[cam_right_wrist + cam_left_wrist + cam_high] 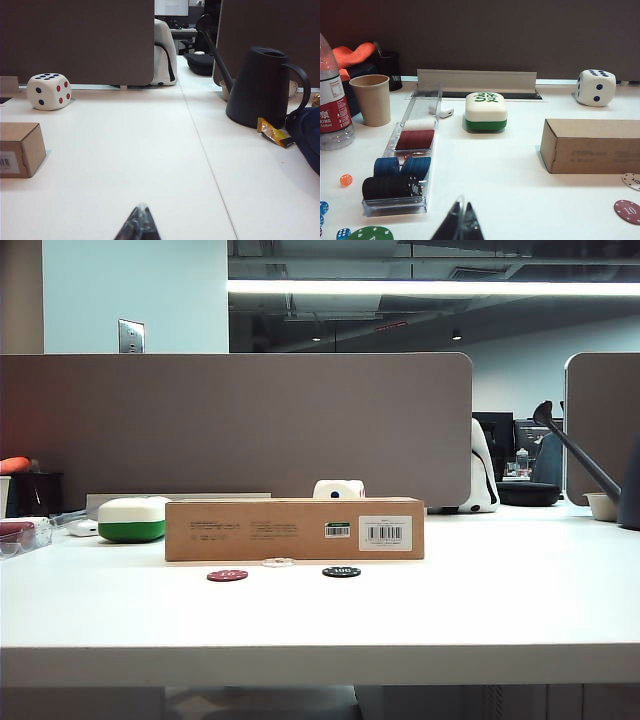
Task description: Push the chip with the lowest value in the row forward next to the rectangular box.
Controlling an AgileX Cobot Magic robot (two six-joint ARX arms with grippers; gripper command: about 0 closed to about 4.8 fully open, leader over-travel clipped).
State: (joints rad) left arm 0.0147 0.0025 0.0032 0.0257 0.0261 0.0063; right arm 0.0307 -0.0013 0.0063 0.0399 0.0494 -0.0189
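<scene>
The white chip (278, 562) lies flat close against the front face of the rectangular box (295, 530), farther back than the other two chips of the row. The dark red chip (227, 575) and the black chip (341, 571) lie nearer the table's front edge, either side of it. In the left wrist view the box (592, 145), the white chip (632, 181) and the red chip (627, 211) show at the frame's edge. My left gripper (462, 207) is shut and empty, well apart from the chips. My right gripper (141, 207) is shut and empty over bare table, with the box end (20, 149) off to one side. Neither gripper shows in the exterior view.
A white-and-green case (486, 111), a clear chip tray (407, 170), a paper cup (371, 99) and a bottle (332, 100) stand on the left side. A large die (48, 91) sits behind the box. A black pitcher (262, 87) and a wrapper (274, 132) are at the right.
</scene>
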